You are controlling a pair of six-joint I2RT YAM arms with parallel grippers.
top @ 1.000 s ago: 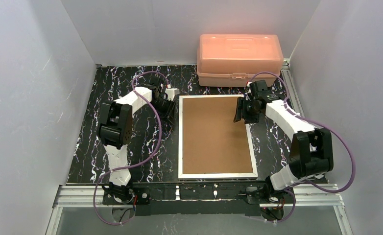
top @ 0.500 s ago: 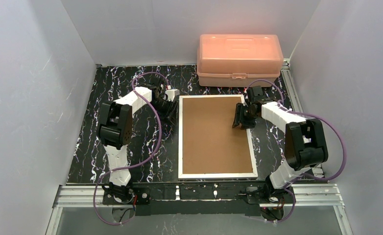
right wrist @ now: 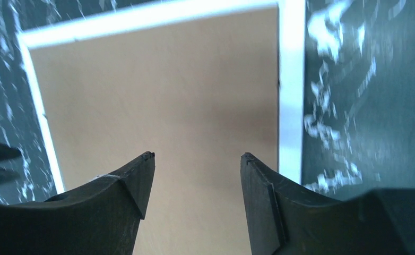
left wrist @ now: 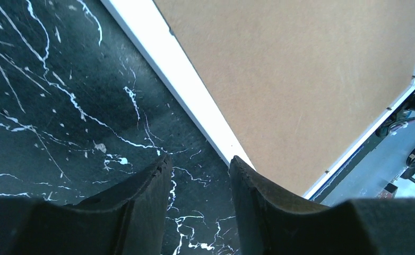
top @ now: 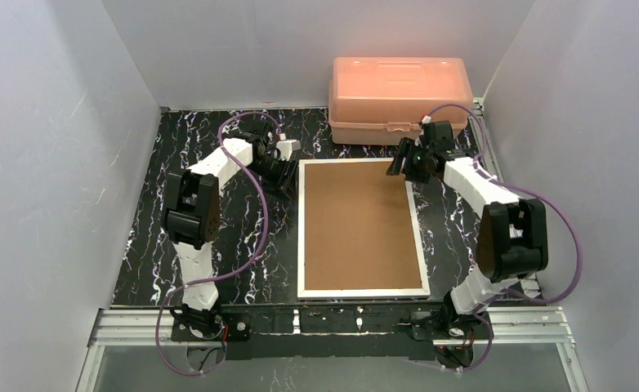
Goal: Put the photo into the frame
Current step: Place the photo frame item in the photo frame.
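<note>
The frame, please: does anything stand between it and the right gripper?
Nothing visible does. The right gripper hangs open above the far right corner of the frame, with only its brown back and white edge below the fingers. The pink box sits farther back, out of the way.

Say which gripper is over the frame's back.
The right gripper, over the frame near its far right corner; the left gripper is over the table beside it.

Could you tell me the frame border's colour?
White; the frame shows best in the top external view.
</note>
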